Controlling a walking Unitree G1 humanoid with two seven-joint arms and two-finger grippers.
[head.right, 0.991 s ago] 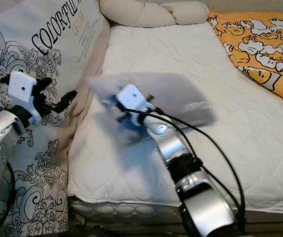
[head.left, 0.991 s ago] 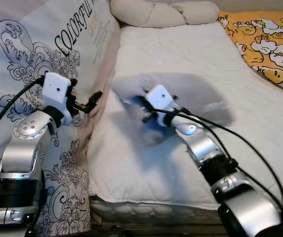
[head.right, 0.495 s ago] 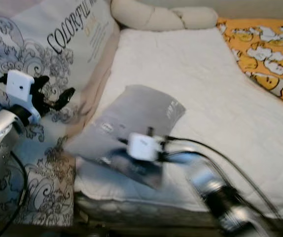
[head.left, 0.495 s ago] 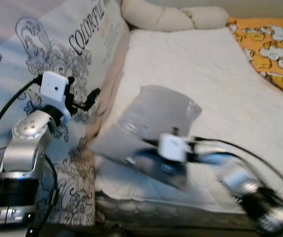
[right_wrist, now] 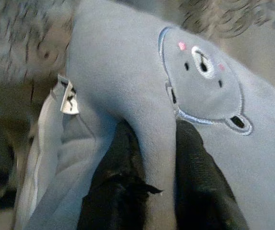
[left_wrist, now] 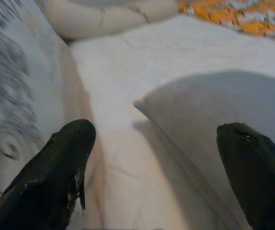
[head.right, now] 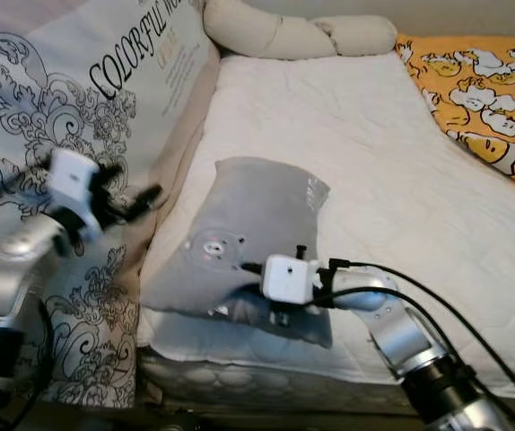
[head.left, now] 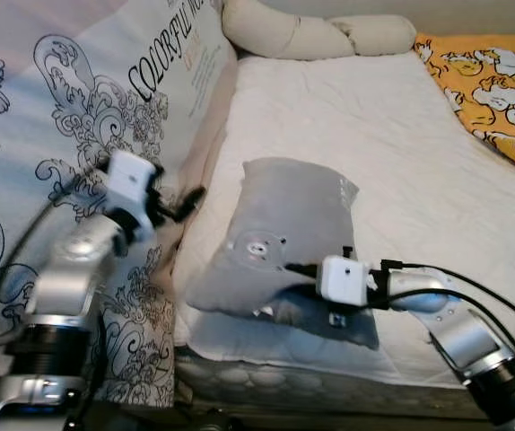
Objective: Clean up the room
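My right gripper (right_wrist: 149, 167) pinches a fold of the grey pillow (head.left: 284, 233), jaws tight on the fabric beside its embroidered bear face (right_wrist: 202, 84). The pillow lies on the white bed (head.left: 401, 144) at its near-left corner. My left gripper (left_wrist: 156, 167) hovers by the patterned quilt (head.left: 78, 117), jaws spread wide, holding nothing.

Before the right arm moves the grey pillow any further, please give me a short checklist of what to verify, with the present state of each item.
1. Right gripper fingers pinch a fold of the grey pillow: ok.
2. Pillow fully on the mattress: ok.
3. Left gripper open, holding nothing: ok.
4. Left gripper apart from the pillow: ok.
5. Grip firm enough to lift: cannot tell.
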